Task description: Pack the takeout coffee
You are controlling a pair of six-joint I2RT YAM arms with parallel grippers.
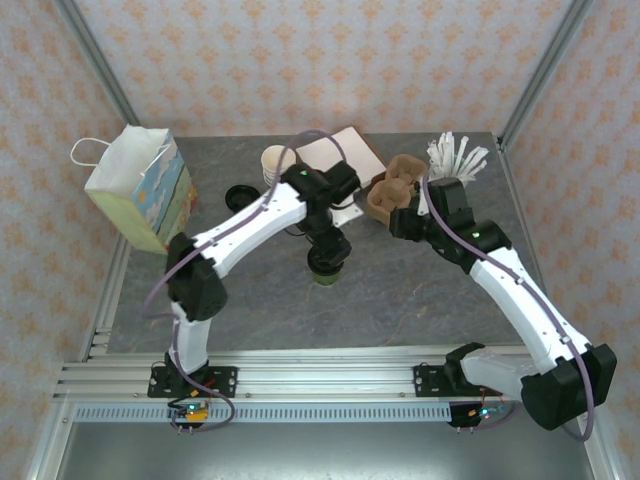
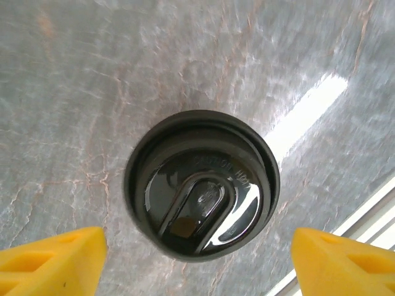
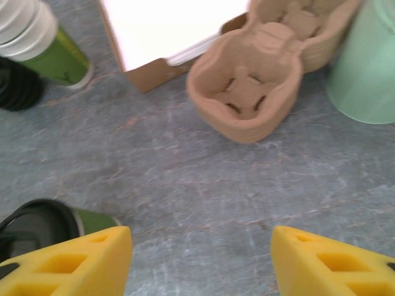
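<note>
1. From the top camera, we saw the takeout coffee (image 1: 324, 272) standing mid-table, directly under the left gripper (image 1: 328, 252) and well apart from the paper bag (image 1: 140, 190) at the far left. We judged that long carry to be where a weak hold could drop the cup. The gripper hid most of the cup, so we could not tell whether they touched.
2. From the left wrist, the coffee's black lid (image 2: 202, 185) sat centred between the yellow fingers (image 2: 52, 262), which were spread wide and held nothing. Had they closed on the lid's rim rather than the paper wall, we thought the lid might pop off.
3. From the right wrist, the right gripper (image 3: 200, 262) was likewise spread and empty over bare table, the cup carrier (image 3: 253, 92) ahead and the coffee at its left. A leftward swing could knock the cup.
</note>
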